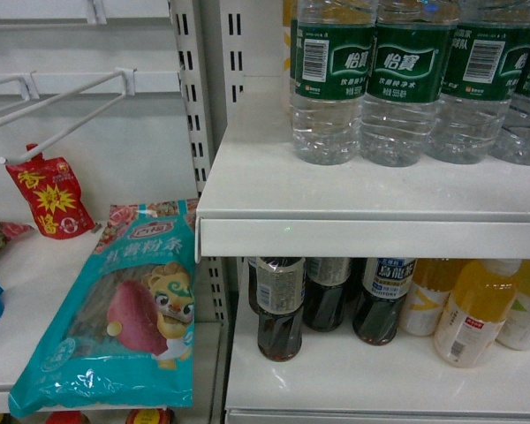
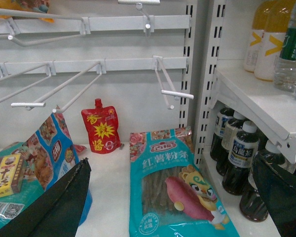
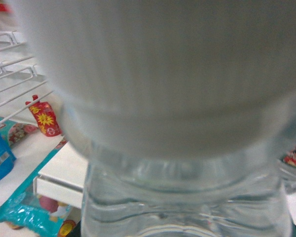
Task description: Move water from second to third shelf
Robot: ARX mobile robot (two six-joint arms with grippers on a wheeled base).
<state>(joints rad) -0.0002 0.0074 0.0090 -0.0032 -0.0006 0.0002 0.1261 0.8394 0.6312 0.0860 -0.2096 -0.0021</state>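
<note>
Right wrist view: a white ribbed cap (image 3: 158, 74) fills the lens, clear water bottle (image 3: 187, 207) neck below. Whether the right gripper clasps it, I can't tell. Left gripper (image 2: 177, 207) hangs wide, holding nothing. More water bottles (image 1: 406, 79) line the shelf (image 1: 371, 208) beyond. Judgement: keep it upright, clear the shelf lip.

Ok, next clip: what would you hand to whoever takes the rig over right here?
Left tool: open, empty, facing the wire hooks, off to the side of the water.
Right tool: not visible. Its camera is filled by one water bottle, cap and neck close up; whether it is gripped cannot be told.
Water bottles: a row on the upper shelf. None seen on the lower shelf, which holds dark drinks and yellow drinks.
Done: no moved bottle shows.
Left: confirm the right grasp, then carry that bottle to the third shelf.
</note>
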